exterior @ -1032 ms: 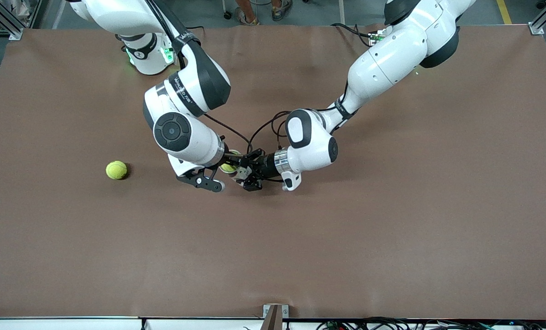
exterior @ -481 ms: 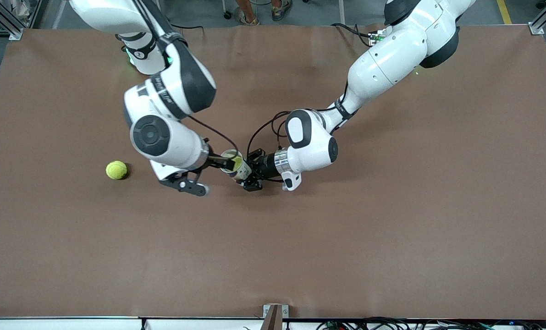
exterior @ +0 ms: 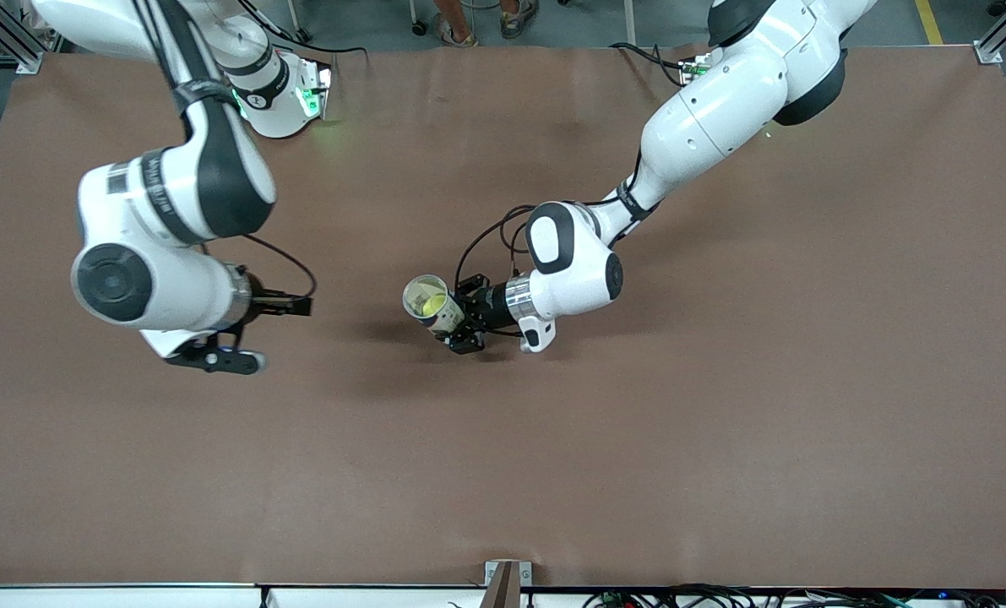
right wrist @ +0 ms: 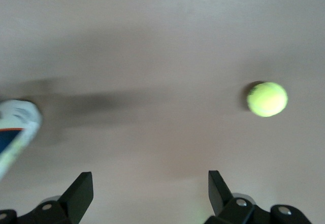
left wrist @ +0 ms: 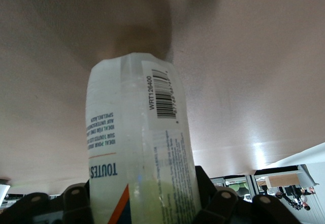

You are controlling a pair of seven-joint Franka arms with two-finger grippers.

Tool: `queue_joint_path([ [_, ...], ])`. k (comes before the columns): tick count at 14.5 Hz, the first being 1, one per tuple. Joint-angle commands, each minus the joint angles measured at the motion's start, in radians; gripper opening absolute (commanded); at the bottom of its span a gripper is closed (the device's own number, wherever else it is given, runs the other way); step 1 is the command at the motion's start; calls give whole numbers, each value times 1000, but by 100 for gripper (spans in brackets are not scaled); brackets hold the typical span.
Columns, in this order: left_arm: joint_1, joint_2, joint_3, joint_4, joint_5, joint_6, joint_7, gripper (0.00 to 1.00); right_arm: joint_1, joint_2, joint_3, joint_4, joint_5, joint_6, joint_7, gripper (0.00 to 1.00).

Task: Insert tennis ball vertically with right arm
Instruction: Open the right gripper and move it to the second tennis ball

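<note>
Inside clear labelled tube [exterior: 432,306], yellow-green fuzzy tennis ball [exterior: 432,304].

Two tennis balls [right wrist: 267,99], one of them inside one clear can [exterior: 432,306].

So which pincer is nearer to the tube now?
Left. The left pincer is shut on the tube, which has a ball inside. The right pincer is open and apart from it, toward the right arm's end.
</note>
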Motion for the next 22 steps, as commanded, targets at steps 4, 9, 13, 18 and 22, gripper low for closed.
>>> queue_joint_path([
  [4, 0, 6, -5, 18, -28, 6, 31, 71, -225, -137, 18, -373, -12, 225, -322, 100],
  [9, -2, 6, -5, 18, -30, 6, 31, 71, -261, -129, 16, -533, -54, 432, -346, 100],
  [13, 0, 6, -5, 18, -31, 6, 29, 72, -276, -114, 16, -535, -78, 455, -346, 100],
  [18, -2, 8, -5, 17, -31, 6, 31, 72, -310, -57, 16, -535, -107, 509, -346, 100],
  [22, -5, 8, -5, 17, -33, 6, 22, 72, -316, -11, 16, -536, -107, 552, -345, 100],
])
